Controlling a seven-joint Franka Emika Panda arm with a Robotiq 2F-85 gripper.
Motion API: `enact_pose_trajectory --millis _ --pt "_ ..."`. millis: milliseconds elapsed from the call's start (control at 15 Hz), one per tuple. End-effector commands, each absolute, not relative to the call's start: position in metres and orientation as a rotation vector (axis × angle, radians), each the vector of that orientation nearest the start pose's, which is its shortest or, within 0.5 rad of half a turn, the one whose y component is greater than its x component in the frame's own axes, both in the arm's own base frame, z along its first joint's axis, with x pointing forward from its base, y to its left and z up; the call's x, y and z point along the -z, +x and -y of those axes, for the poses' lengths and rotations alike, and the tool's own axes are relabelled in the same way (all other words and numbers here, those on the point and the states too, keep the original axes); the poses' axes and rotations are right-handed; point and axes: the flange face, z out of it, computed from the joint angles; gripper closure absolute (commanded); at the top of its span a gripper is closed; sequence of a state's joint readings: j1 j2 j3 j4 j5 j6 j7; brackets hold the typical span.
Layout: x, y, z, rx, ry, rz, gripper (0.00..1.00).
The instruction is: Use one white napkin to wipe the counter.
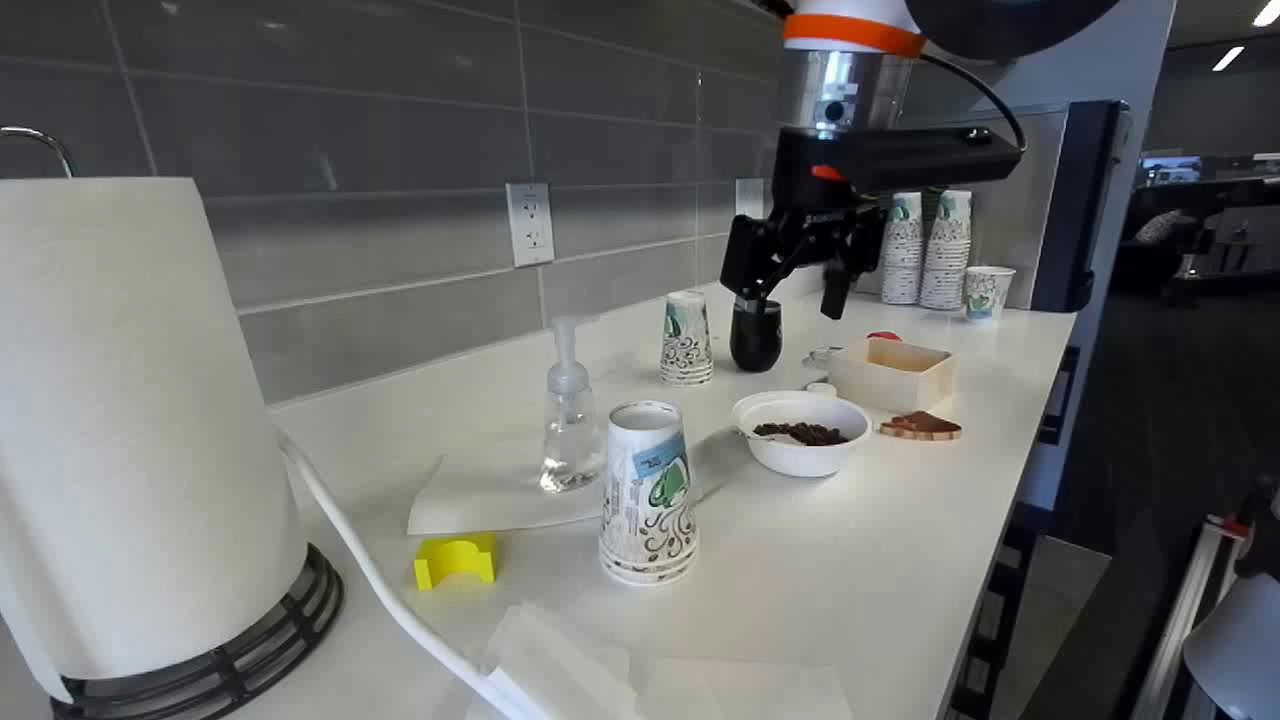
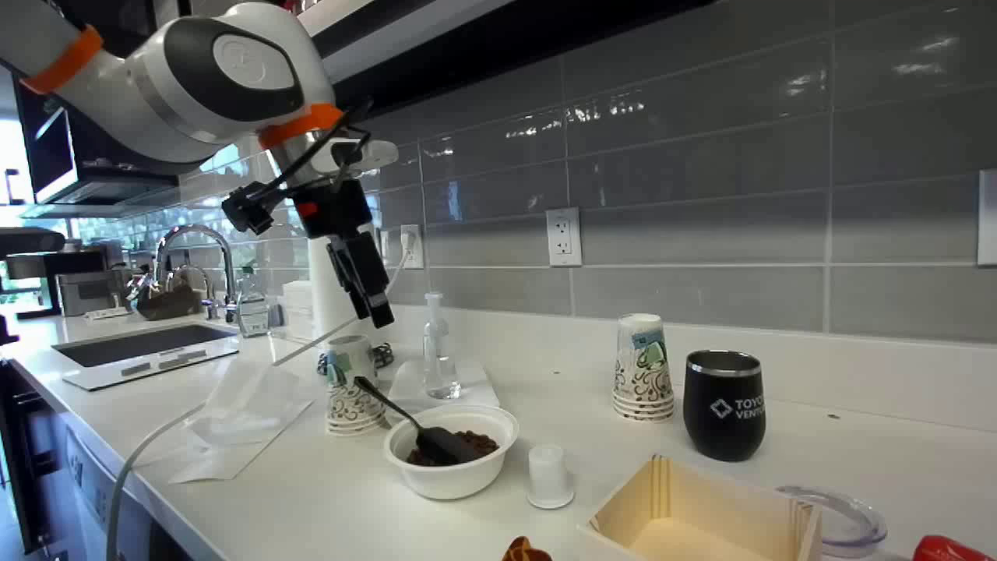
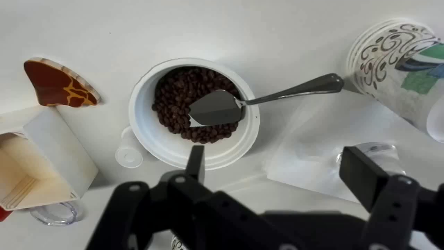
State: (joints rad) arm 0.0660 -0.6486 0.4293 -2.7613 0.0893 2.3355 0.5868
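While my wide gripper (image 3: 278, 168) holds nothing, I judge that grasping a napkin (image 2: 249, 413) and wiping the counter (image 1: 840, 560) remain.

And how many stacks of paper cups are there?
4: one stack beside the pump bottle, one stack beside the black cup, two stacks beside a lone cup. Others may be hidden.
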Motion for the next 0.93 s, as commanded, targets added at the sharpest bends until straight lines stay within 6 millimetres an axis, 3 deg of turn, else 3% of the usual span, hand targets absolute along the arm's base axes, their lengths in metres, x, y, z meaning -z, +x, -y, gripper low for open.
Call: enact_pose_trajectory --millis 0,467,867 --pt "-0.404 0.321 -0.163 0.398 -3.173 -0.325 0.0" --pt "-0.404 0.321 -0.163 0.398 -3.173 -0.325 0.0" --pt "-0.411 0.324 -0.2 0.364 -3.093 -0.392 0.0"
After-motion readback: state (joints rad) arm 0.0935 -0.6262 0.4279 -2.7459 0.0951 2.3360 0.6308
